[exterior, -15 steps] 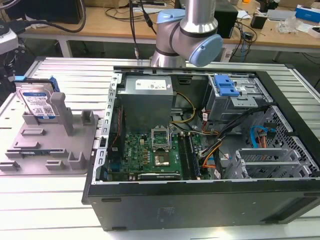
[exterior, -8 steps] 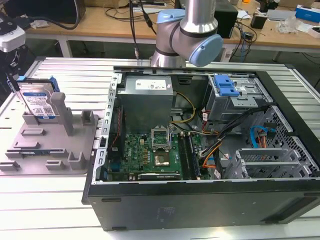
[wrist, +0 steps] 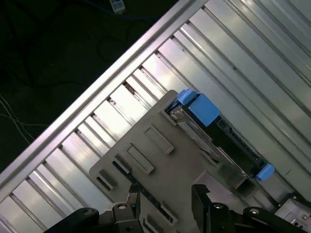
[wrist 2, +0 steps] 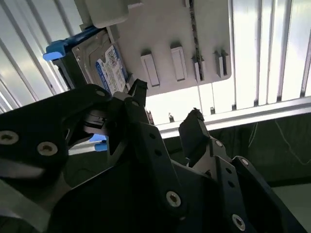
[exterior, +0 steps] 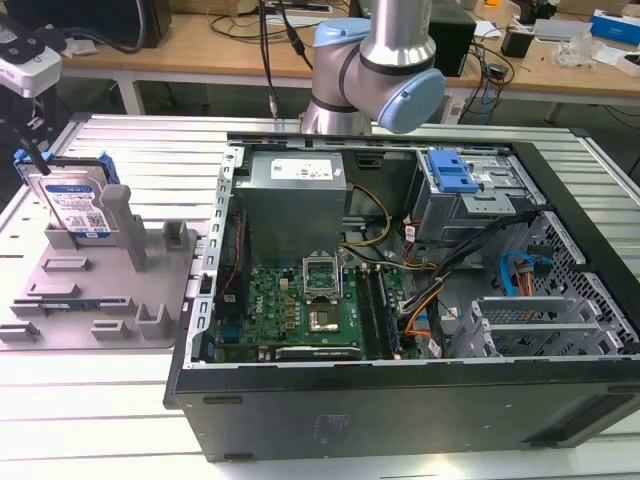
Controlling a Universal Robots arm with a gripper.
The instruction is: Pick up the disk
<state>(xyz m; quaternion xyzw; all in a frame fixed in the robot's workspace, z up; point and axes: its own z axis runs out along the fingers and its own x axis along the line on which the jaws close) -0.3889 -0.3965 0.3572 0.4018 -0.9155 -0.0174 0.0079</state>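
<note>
The disk point(exterior: 75, 205) is a silver drive with a white-and-blue label and blue side rails. It stands on edge in a slot at the back of the grey holder fixture point(exterior: 100, 295), at the exterior view's left. In both wrist views my gripper point(wrist 2: 166, 103) point(wrist: 165, 196) is open, its two black fingers spread with nothing between them. It hovers above the holder point(wrist: 155, 167), apart from the disk point(wrist: 204, 111). The disk's label point(wrist 2: 111, 68) faces the fingers point(wrist 2: 137, 90) in the second wrist view.
An open computer case point(exterior: 400, 300) with a motherboard, cables and a blue-latched drive cage point(exterior: 455, 175) lies to the exterior view's right of the holder. The arm's grey and blue joints point(exterior: 385, 60) rise behind the case. The slatted aluminium table point(wrist: 233, 53) ends close to the holder.
</note>
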